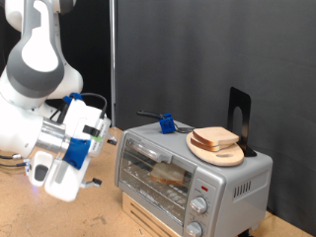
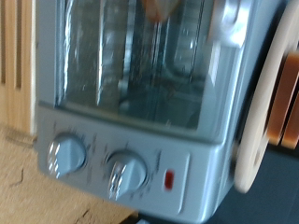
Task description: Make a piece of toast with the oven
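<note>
The oven point(image 1: 193, 176) is a silver box standing on a pale wooden crate, and its glass door looks closed. Through the glass a tan slice point(image 1: 170, 176) shows on the rack. Two more pieces of toast point(image 1: 215, 137) lie stacked on a round wooden plate point(image 1: 229, 156) on the oven's roof. My gripper point(image 1: 84, 178) hangs at the exterior view's left, a short way from the oven's front and touching nothing. The wrist view is blurred and filled by the oven front point(image 2: 140, 84), its two knobs point(image 2: 67, 154) point(image 2: 126, 171) and red light point(image 2: 171, 179). No fingers show there.
A blue object point(image 1: 167, 123) and a black upright stand point(image 1: 239, 117) sit on the oven's roof. The plate's rim point(image 2: 262, 121) shows at the right in the wrist view. A black curtain hangs behind. The wooden table point(image 1: 99, 219) stretches in front.
</note>
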